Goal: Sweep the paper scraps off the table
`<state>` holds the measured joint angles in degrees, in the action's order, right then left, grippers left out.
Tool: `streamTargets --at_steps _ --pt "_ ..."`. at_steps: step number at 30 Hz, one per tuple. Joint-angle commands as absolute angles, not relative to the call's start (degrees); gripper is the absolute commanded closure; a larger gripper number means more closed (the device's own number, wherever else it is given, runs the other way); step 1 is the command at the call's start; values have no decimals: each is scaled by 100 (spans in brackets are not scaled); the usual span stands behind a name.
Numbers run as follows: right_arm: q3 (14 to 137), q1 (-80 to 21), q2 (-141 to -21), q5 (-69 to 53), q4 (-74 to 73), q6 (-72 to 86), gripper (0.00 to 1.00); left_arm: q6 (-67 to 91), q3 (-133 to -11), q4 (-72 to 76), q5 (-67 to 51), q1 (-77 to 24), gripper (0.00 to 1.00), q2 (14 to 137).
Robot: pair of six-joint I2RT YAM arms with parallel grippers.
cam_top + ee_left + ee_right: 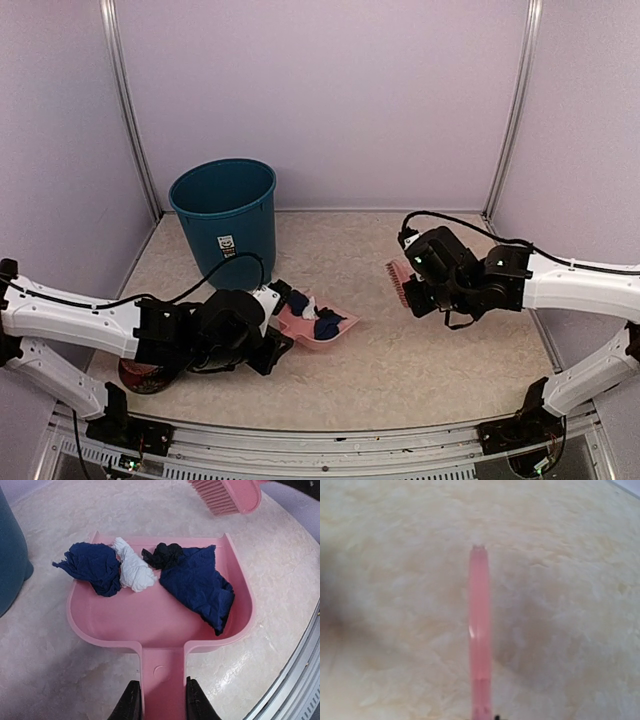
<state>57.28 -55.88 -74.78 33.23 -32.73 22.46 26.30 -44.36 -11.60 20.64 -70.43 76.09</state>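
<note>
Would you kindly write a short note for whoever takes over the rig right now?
Left gripper: shut on the handle of the dustpan.
Right gripper: shut on the brush, held apart from the dustpan, to its right.
Paper scraps: two dark blue, one white, one black, all lying in the dustpan; none seen loose on the table.
Done: scraps gathered into the dustpan.
Left: probably tip the dustpan into the teal bin at the back left.

Crumpled paper scraps (dark blue, white, black) lie in the dustpan; beige table beneath.
</note>
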Motion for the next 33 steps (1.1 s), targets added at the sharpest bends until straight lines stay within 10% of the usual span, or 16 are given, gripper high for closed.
streamTargets --at_steps 1,20,33 --pt "5392 -5316 -7151 3204 -2735 2417 100 2529 -5036 -1674 2396 -7072 100 7252" --pt "4880 -4931 -7123 2792 -1761 2365 100 2004 -6913 -2753 2434 -6183 100 6189" --pt "4897 -4878 -7103 2711 -1591 2285 100 2759 -7123 -2226 175 -4042 100 6269"
